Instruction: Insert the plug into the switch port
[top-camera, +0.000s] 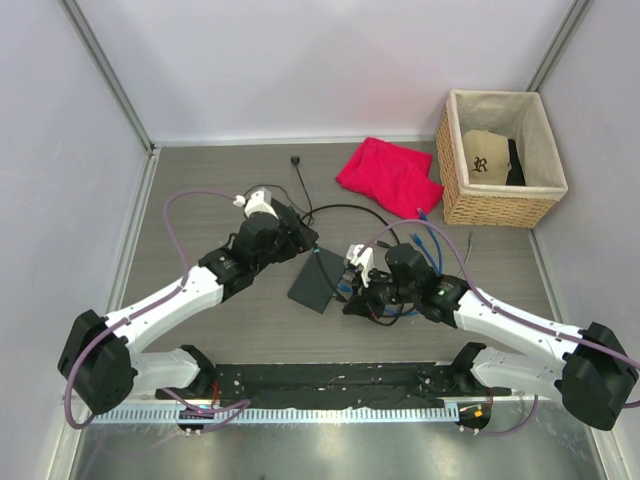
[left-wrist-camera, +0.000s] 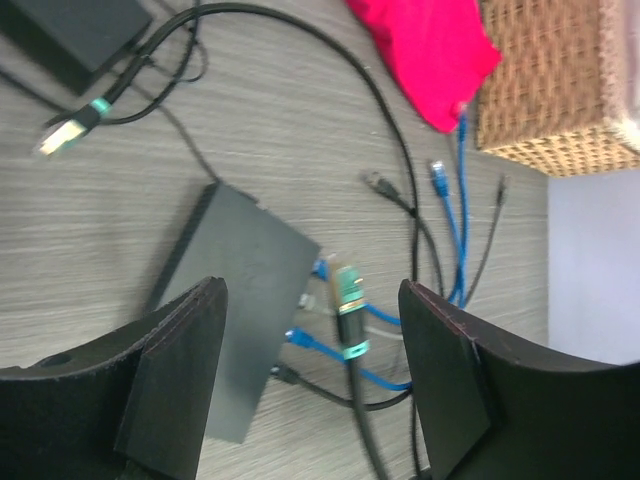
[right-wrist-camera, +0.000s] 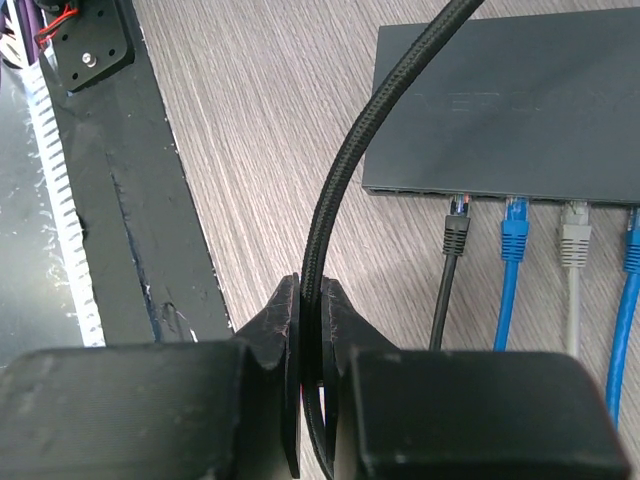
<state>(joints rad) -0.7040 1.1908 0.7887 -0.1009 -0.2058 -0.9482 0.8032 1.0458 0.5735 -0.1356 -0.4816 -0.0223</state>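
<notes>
Flat on table (top-camera: 200, 190), switch (top-camera: 318, 282) has its long axis near-to-far, port edge facing right arm. Right tool (right-wrist-camera: 310, 300) clamped on braided black cable (right-wrist-camera: 345, 190). Plug (left-wrist-camera: 346, 290) in the air near left tool's fingers, away from port edge. Left tool (left-wrist-camera: 312, 295) wide, empty.

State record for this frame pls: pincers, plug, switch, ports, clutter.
left pincer: open, empty, over the switch
right pincer: shut on black braided cable
plug: on a black cable's end in the air near the left pincer, not inserted
plugged leads: four seen in right wrist view, black, blue, grey, blue
clutter: red cloth, wicker basket, power brick
</notes>
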